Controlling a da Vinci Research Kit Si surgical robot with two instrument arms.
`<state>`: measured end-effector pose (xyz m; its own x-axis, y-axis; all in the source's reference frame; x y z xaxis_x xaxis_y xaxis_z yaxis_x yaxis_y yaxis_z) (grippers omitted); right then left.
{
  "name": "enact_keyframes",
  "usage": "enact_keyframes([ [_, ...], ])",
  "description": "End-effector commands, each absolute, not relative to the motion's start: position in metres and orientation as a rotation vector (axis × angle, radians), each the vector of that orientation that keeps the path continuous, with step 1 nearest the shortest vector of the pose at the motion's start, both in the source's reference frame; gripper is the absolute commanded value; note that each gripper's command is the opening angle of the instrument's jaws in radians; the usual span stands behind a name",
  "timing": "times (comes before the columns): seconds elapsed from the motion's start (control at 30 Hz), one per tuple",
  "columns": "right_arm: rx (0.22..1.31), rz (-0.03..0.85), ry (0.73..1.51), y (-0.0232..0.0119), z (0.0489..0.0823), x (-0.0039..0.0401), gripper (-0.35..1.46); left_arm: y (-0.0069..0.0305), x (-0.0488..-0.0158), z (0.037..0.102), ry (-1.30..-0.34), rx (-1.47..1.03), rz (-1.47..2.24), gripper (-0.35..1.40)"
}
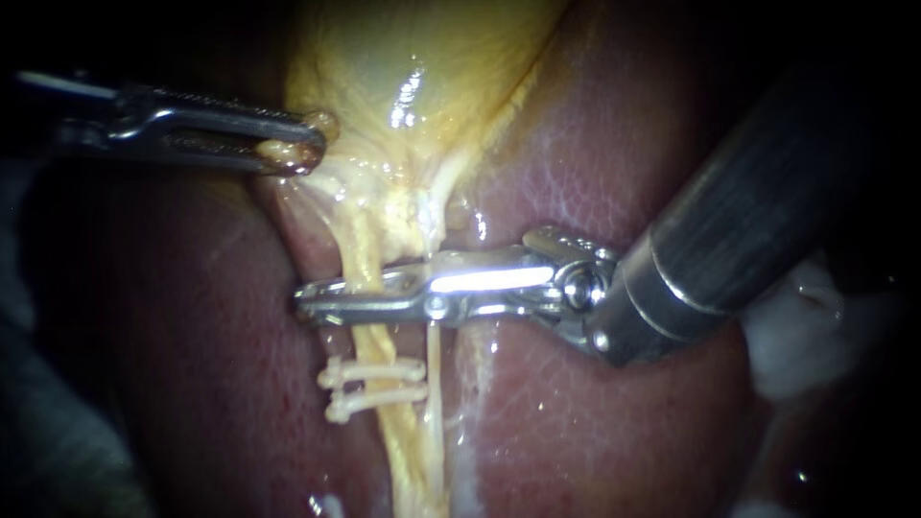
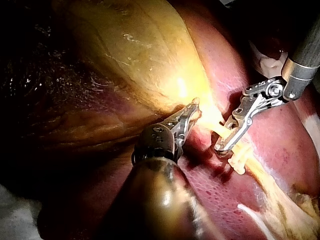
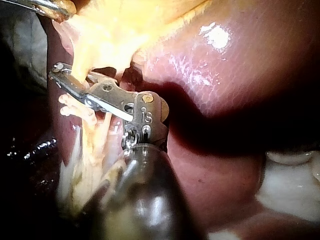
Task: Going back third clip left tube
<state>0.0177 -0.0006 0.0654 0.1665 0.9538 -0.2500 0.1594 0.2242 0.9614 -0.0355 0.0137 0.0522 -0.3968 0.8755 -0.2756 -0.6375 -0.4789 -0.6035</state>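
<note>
My left instrument (image 1: 307, 146): pinching yellow tissue (image 1: 369, 177)
My right instrument (image 1: 307, 300): clamped on left tube (image 1: 357, 251) (just above two clips (image 1: 379, 379))

Clips (image 1: 376, 368) on left tube (image 1: 362, 245) below right instrument (image 1: 321, 299); left instrument (image 1: 305, 146) on gallbladder (image 1: 422, 58) above

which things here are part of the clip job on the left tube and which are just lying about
In the job: right instrument, left tube, two clips, left instrument holding the gallbladder.
Lying about: liver, thinner tube, white material.
</note>
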Motion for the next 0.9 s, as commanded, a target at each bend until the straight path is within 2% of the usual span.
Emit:
enact_keyframes([
  [0.03,1.182,0.798,1.293,-0.0007,0.0653,0.0179,-0.30,0.0137,-0.0354,0.0522,-0.506,-0.709,1.988,-0.35],
  [0.1,1.134,0.768,1.319,-0.0006,0.0654,0.0183,0.10,0.0137,-0.0354,0.0522,-0.505,-0.709,1.988,-0.35],
  [0.17,1.110,0.762,1.322,-0.0006,0.0655,0.0187,0.34,0.0137,-0.0354,0.0522,-0.505,-0.709,1.988,-0.35],
  [0.2,1.089,0.752,1.319,-0.0006,0.0656,0.0189,0.38,0.0137,-0.0354,0.0522,-0.505,-0.709,1.988,-0.35],
  [0.43,0.915,0.735,1.239,-0.0010,0.0670,0.0192,0.50,0.0136,-0.0354,0.0523,-0.505,-0.709,1.988,-0.35],
  [0.57,0.830,0.671,1.231,-0.0010,0.0668,0.0177,0.50,0.0136,-0.0354,0.0523,-0.505,-0.709,1.988,-0.35],
  [0.67,0.750,0.575,1.239,-0.0013,0.0657,0.0160,0.50,0.0136,-0.0353,0.0523,-0.505,-0.709,1.988,-0.35],
  [0.73,0.674,0.477,1.234,-0.0016,0.0646,0.0147,0.50,0.0136,-0.0353,0.0523,-0.505,-0.709,1.988,-0.35],
  [0.9,0.524,0.298,1.212,-0.0017,0.0609,0.0106,0.50,0.0136,-0.0353,0.0524,-0.505,-0.709,1.988,-0.35],
])
